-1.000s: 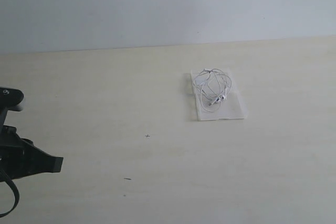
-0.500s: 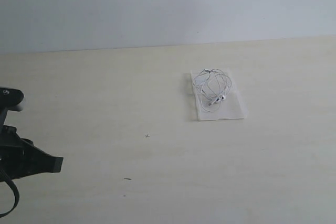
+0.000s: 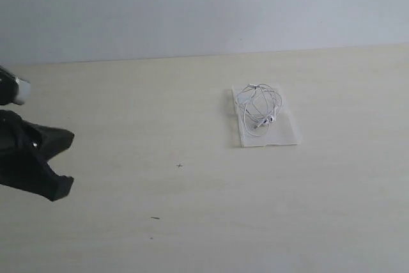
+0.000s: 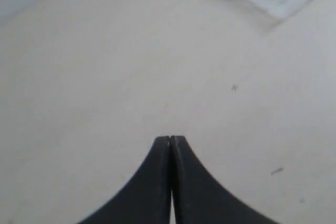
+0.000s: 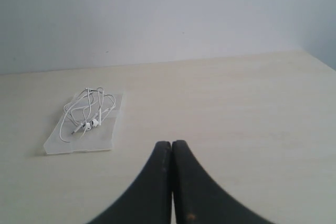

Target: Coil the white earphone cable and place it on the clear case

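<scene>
The white earphone cable (image 3: 258, 107) lies in a loose coil on the clear case (image 3: 281, 133), right of the table's middle. Both earbuds rest near the coil's lower side. In the right wrist view the earphone cable (image 5: 86, 113) sits on the case (image 5: 100, 139) some way off from my right gripper (image 5: 171, 143), which is shut and empty. My left gripper (image 4: 170, 138) is shut and empty over bare table; a corner of the case (image 4: 273, 1) shows far from it. In the exterior view the left gripper (image 3: 61, 161) hangs at the left edge. The right arm is out of that view.
A pale wooden table (image 3: 192, 222) runs back to a plain grey wall (image 3: 192, 11). Small dark specks (image 3: 179, 165) mark the surface left of the case.
The left arm has risen and turned at the left edge of the exterior view. The cable and the case have not moved.
</scene>
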You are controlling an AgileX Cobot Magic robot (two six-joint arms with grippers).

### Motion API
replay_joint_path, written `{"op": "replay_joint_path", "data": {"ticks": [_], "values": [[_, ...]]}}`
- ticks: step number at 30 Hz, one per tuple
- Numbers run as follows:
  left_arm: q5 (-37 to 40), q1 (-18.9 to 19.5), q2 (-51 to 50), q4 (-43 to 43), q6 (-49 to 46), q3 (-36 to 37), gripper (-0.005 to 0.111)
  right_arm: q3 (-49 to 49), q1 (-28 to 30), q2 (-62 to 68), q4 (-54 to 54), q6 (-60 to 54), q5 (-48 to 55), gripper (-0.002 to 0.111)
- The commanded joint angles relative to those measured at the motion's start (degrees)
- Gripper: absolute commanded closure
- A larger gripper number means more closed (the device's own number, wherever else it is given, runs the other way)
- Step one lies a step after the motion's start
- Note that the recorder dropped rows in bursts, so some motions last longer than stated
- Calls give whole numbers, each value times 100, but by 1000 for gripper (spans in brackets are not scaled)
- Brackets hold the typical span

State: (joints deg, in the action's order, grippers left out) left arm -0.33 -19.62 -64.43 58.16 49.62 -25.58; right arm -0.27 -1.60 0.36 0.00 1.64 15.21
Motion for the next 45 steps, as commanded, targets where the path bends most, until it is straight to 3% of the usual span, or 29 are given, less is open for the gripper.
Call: {"op": "replay_joint_path", "data": {"ticks": [1, 7, 14, 20, 26, 30, 33, 37, 41, 45], "values": [[-491, 427, 1267, 33, 22, -12, 107, 27, 26, -36, 0, -11, -32, 108], [-637, 1123, 2747, -47, 868, 7, 107, 27, 26, -36, 0, -11, -32, 108], [-604, 1399, 4193, -47, 1232, 675, 107, 27, 26, -36, 0, -11, -32, 108], [-604, 1446, 4848, -47, 2358, 1421, 107, 27, 26, -36, 0, -11, -32, 108], [-969, 1446, 4986, -47, 4178, 1522, 107, 27, 26, -36, 0, -11, -32, 108], [-1214, 1446, 4986, -47, 4142, 1472, 107, 27, 26, -36, 0, -11, -32, 108], [-1012, 1446, 4986, -47, 2972, 1472, 107, 27, 26, -36, 0, -11, -32, 108], [-729, 1446, 4974, -668, -627, 1483, 107, 27, 26, -36, 0, -11, -32, 108], [-729, 1446, 4974, -3325, -4282, 1483, 107, 27, 26, -36, 0, -11, -32, 108], [-362, 1446, 4974, -5669, -6154, 1492, 107, 27, 26, -36, 0, -11, -32, 108]]}}
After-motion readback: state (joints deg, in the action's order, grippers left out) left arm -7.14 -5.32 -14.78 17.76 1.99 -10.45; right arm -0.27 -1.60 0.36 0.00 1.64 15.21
